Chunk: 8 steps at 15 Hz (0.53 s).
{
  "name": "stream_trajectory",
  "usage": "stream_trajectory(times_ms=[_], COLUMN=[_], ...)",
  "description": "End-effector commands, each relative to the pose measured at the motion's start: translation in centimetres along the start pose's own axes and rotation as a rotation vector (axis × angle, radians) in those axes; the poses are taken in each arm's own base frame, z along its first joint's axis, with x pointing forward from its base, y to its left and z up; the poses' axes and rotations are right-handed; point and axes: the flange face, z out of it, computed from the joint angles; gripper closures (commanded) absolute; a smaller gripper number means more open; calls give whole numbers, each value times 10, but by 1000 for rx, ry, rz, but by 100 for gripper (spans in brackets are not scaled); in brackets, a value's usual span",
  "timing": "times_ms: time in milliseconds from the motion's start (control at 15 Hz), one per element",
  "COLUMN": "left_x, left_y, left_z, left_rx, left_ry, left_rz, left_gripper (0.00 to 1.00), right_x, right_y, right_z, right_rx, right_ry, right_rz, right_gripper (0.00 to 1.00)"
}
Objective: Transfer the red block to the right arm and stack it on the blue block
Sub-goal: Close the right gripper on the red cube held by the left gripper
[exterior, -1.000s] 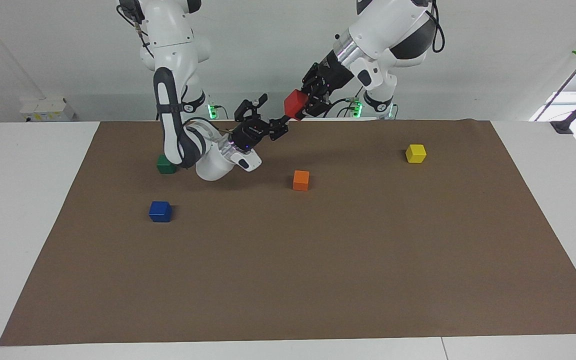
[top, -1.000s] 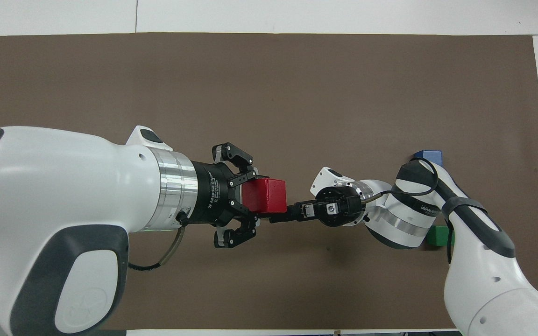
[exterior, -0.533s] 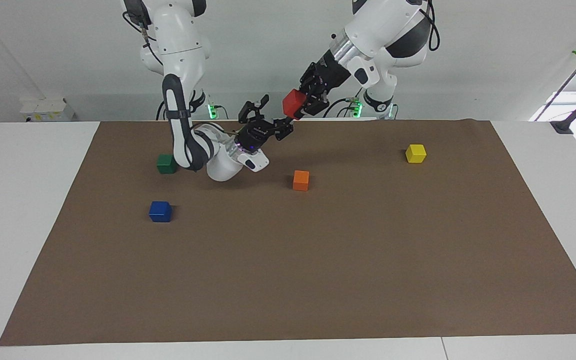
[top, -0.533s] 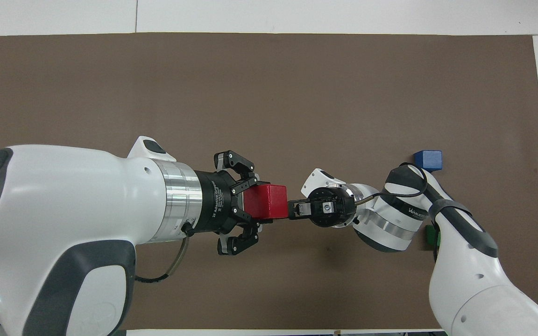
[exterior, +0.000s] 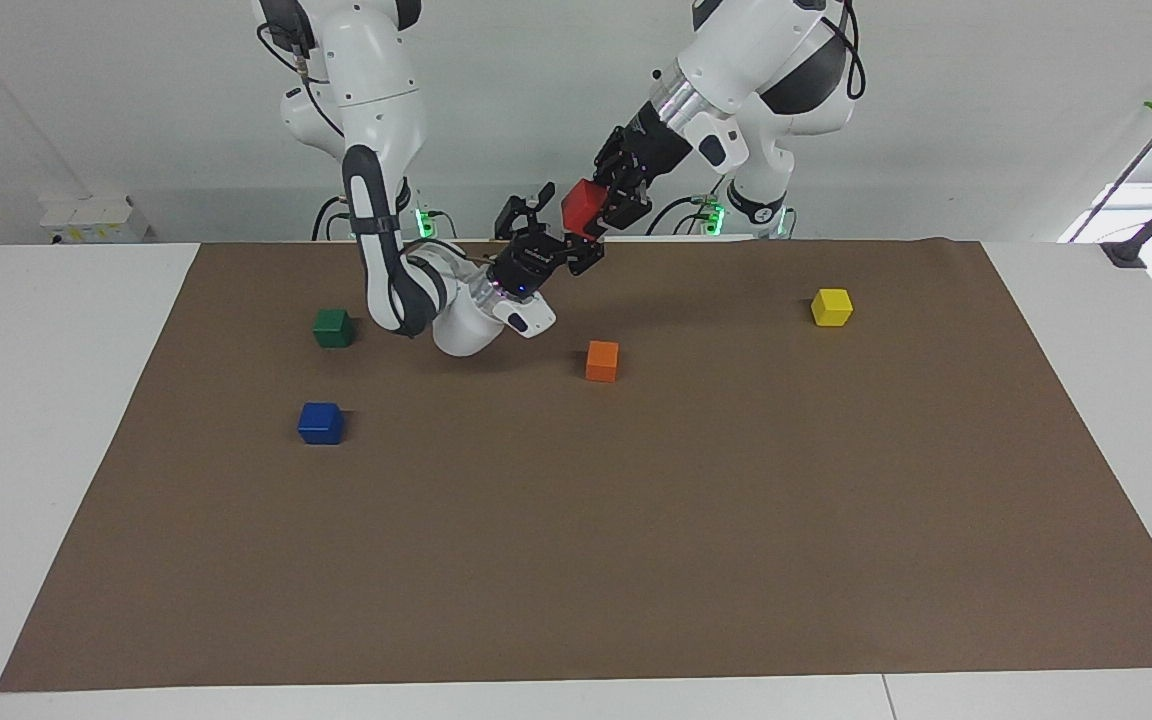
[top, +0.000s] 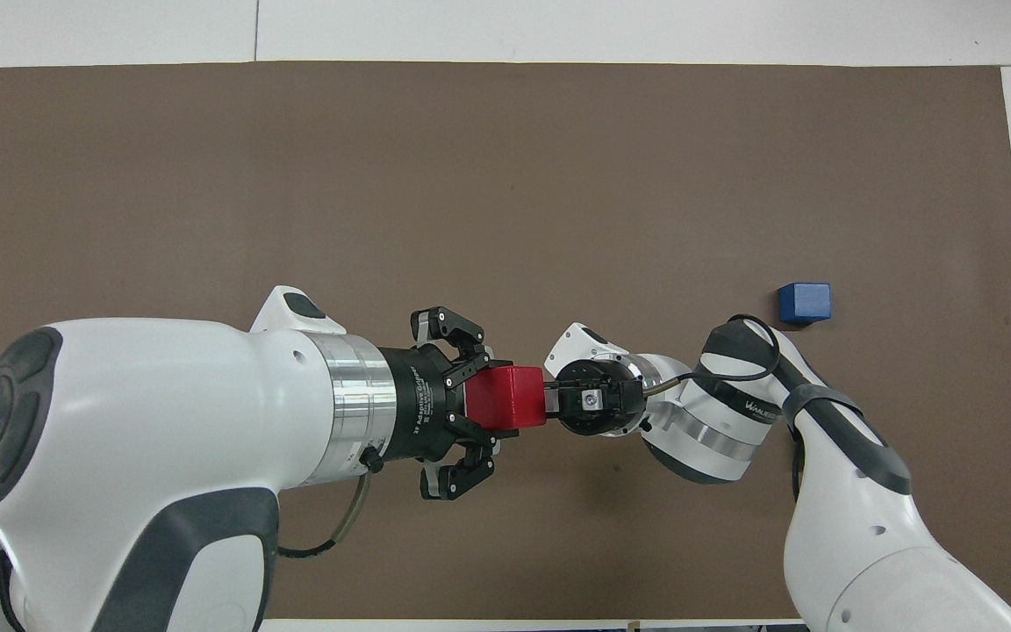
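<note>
The red block is held in the air by my left gripper, which is shut on it over the brown mat near the robots' edge. In the overhead view the block sticks out of the left gripper. My right gripper is open, tilted up, with its fingers just under and beside the red block; from above it meets the block's free face. The blue block sits on the mat toward the right arm's end, also seen from above.
A green block lies nearer to the robots than the blue one. An orange block lies mid-mat and a yellow block toward the left arm's end. The brown mat covers the table.
My right gripper has risen and moved toward the red block until it reaches it. My left gripper has shifted the block slightly toward the robots' edge. The green block is now hidden in the overhead view.
</note>
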Motion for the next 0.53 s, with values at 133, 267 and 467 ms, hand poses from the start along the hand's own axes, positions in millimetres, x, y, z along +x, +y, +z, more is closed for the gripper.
stream_trajectory(times_ms=[133, 267, 467], left_x=[3, 3, 4], left_y=[-8, -8, -7], left_z=[-2, -2, -3], left_rx=[-11, -11, -9], left_ry=[-15, -15, -12], left_rz=[-24, -24, -17], left_gripper=[100, 100, 100], right_x=[-3, -5, -5], right_y=[10, 15, 15], right_z=[6, 9, 8], right_rx=[-13, -34, -52], right_ry=[6, 8, 8], right_rz=[-66, -72, -66], right_gripper=[66, 100, 100])
